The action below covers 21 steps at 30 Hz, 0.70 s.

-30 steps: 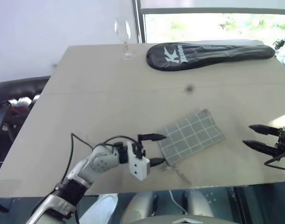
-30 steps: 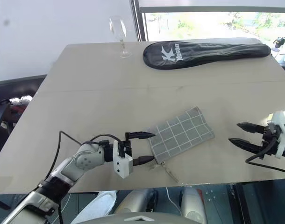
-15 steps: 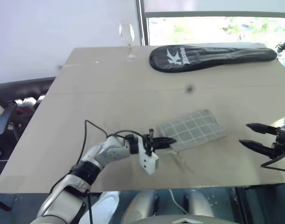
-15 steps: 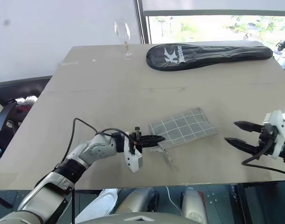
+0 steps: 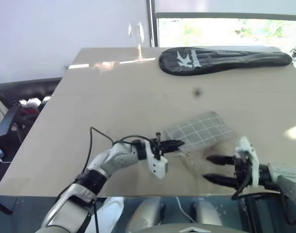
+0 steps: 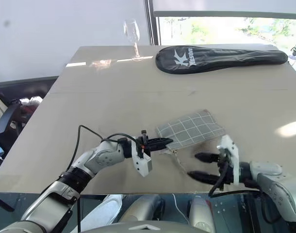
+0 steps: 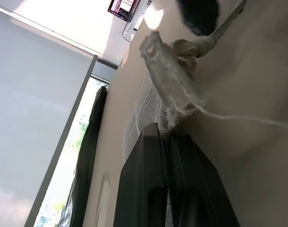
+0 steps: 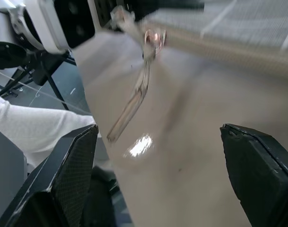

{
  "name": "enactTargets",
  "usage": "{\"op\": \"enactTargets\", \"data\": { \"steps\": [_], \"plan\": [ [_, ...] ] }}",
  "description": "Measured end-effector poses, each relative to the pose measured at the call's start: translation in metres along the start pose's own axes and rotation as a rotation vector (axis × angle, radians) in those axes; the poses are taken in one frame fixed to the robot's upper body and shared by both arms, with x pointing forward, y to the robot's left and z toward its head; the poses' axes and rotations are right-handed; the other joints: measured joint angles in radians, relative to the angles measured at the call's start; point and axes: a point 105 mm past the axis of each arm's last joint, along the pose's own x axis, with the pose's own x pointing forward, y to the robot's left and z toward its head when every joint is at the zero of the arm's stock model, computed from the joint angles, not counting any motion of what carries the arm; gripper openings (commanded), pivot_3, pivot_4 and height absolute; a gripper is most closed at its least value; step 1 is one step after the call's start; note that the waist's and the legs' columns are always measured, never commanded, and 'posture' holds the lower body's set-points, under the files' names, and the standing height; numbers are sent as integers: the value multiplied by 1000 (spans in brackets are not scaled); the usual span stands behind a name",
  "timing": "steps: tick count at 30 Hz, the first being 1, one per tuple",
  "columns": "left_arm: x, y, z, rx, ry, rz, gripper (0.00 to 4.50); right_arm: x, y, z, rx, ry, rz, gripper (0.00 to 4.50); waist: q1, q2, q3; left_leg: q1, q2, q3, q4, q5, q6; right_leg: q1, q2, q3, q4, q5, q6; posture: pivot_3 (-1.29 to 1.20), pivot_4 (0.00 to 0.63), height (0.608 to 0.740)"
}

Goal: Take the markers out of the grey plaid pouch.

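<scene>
One grey plaid pouch (image 6: 189,129), contents seemingly hidden inside.

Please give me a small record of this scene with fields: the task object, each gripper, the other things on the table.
pouch: grey plaid pouch, near edge lifted off the table, closed; no markers visible
zipper pull strap: hangs loose in the air, at the near corner of the pouch
left gripper: fingers shut on the near left corner of the pouch
right gripper: fingers open, above the table near the strap, touching nothing
far edge of table: wine glass, black racket cover
</scene>
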Motion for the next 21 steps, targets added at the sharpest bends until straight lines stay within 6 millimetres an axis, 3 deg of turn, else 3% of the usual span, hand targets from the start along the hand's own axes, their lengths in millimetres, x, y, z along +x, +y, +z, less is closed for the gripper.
{"op": "enactTargets", "data": {
  "steps": [6, 10, 11, 12, 19, 21],
  "plan": [
    [3, 0, 1, 20, -5, 0, 31, 34, 21, 20, 92, -102, 108, 4204, 1, -1, 0, 0, 0, -1, 0, 0, 0, 1, 0, -1, 0, 0, 0, 0, 150, 740],
    [4, 0, 2, 29, -9, -1, 31, 38, 19, 25, 108, -104, 100, 4204, 1, -1, 0, 0, -2, -1, 0, 0, 0, 1, 2, -2, 0, 0, 0, 0, 150, 740],
    [4, 0, 2, 34, -10, -4, 0, 38, 18, 25, 115, -103, 97, 3694, 1, -1, 0, 0, -2, -1, 0, 0, 0, 1, 2, -2, 0, 0, 0, 0, 150, 740],
    [4, 0, 2, 36, -10, -4, 0, 39, 17, 25, 123, -102, 95, 3503, 1, -1, 0, 0, -2, -2, 0, 0, 0, 1, 2, -3, 0, 0, 0, 0, 150, 740],
    [5, 0, 2, 42, -13, 1, 0, 34, 15, 19, 142, -59, 91, 268, 1, -1, -1, 0, -2, -2, 0, 0, 0, 1, 1, -3, 0, 0, 0, 0, 150, 740],
    [6, 0, 2, 42, -14, 3, 0, 35, 15, 17, 142, -52, 90, 76, 1, -1, -1, 0, -2, -2, 0, 0, 0, 1, 1, -4, 0, 0, 0, 0, 150, 740]
  ]
}}
